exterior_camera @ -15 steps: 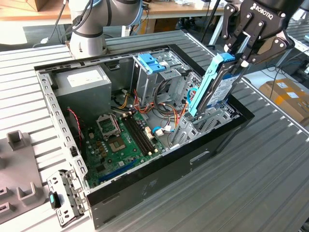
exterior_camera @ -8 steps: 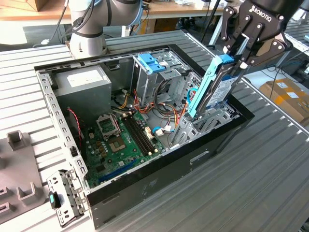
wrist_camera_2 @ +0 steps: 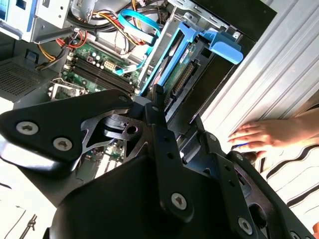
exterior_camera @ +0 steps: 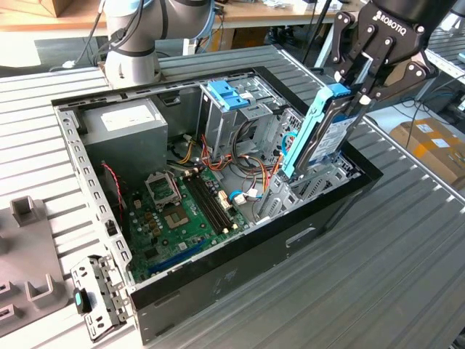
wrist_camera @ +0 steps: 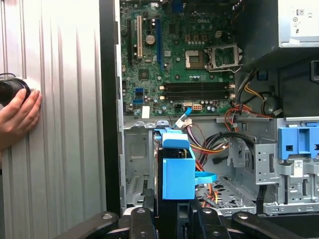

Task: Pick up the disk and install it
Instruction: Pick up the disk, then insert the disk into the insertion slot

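We see the ribbed grey table (exterior_camera: 392,291) carrying the open computer case (exterior_camera: 240,280), a grey fixture block (exterior_camera: 25,276), a perforated bracket (exterior_camera: 102,294) and a person's hand (wrist_camera_2: 261,134).

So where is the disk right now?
The disk stands on edge, tilted, in the pincer, its lower end at the drive bay by the exterior view's right end of the computer case.

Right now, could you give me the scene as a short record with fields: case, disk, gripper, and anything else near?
case: the computer case lies open on the ridged table
disk: the disk is tilted, its lower end inside the case and its upper end above the rim
gripper: the gripper is shut on the disk's upper end
nearby: a person's hand rests on the table beside the case
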Tool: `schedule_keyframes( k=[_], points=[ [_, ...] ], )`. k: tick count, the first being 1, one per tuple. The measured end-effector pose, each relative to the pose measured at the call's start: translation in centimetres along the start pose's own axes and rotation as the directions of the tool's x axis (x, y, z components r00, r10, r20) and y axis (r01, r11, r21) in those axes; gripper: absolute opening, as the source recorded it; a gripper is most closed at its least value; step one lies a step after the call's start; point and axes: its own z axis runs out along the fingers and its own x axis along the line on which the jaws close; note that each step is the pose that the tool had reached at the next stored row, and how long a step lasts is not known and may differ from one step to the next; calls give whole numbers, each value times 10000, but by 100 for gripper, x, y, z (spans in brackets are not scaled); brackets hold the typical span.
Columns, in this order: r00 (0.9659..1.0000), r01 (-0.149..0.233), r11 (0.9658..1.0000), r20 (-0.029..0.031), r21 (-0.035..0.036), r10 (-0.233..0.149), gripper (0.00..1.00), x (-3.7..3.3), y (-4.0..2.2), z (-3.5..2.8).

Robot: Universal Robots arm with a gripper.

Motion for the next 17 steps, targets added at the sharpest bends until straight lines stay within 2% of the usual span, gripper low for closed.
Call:
schedule_keyframes(
  k=[4,17],
  points=[
    [10000,0,10000,37,-1,0,35,-2,0,24],
    [10000,0,10000,39,-1,0,35,-11,1,59]
  ],
)
